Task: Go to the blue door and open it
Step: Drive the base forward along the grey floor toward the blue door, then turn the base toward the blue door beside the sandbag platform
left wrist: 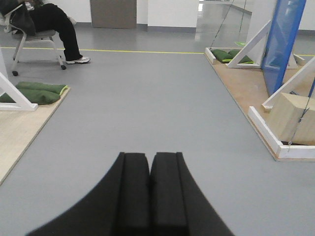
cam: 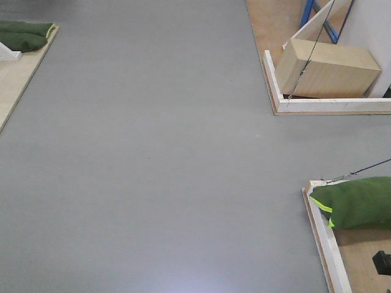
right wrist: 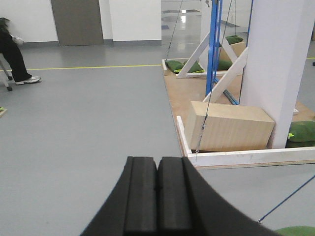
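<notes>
Grey floor (left wrist: 147, 98) fills most of every view. The left gripper (left wrist: 149, 162) sits at the bottom of its wrist view with its two black pads pressed flat together and nothing between them. The right gripper (right wrist: 157, 167) looks the same in its own view, with the pads meeting along a thin seam and holding nothing.

The blue door (left wrist: 283, 44) stands well apart from both grippers. It is ahead and to the right of the left gripper, upright on a wooden platform (left wrist: 241, 91) edged with a white border. It is seen at a slant, so its handle cannot be made out. White diagonal braces (left wrist: 248, 44) lean beside it. A pale wooden box (left wrist: 295, 118) rests tilted on the platform nearer the camera, with a thin cable running up from it.

From the right wrist the door shows as a narrow blue upright, ahead and to the right of the closed pads. It lies beyond the same box and beside a white pillar (right wrist: 275, 69). Green sandbags (left wrist: 224, 55) lie at the foot of the braces. At far left a seated person (left wrist: 49, 22) in dark trousers sits on a chair.
</notes>
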### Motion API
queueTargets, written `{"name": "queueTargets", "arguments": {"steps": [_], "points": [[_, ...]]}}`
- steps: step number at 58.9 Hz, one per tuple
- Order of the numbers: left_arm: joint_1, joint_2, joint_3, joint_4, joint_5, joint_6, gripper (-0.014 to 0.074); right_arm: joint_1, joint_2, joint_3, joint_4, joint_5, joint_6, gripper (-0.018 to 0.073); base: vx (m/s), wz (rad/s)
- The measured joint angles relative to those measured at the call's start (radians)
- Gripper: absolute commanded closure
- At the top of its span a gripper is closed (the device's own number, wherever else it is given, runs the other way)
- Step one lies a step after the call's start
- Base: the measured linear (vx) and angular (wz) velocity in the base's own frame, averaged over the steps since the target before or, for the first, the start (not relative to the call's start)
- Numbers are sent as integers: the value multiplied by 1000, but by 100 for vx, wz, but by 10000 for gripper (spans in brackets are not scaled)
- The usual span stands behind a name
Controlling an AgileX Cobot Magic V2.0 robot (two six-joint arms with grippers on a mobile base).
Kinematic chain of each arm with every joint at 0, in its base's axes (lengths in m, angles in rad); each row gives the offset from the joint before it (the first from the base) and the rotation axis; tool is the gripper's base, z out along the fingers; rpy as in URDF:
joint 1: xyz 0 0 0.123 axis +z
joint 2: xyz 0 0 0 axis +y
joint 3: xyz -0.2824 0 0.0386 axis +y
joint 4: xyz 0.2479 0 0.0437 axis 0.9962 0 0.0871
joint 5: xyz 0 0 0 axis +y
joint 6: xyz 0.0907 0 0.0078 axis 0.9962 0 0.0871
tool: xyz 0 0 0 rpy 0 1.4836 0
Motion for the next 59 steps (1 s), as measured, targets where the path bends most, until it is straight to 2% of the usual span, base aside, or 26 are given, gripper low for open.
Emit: {"name": "queueTargets", "arguments": {"steps": [59], "points": [[0,0,0,0,0,0,524,0,0,0,0,0,0,561,51,-3]]}}
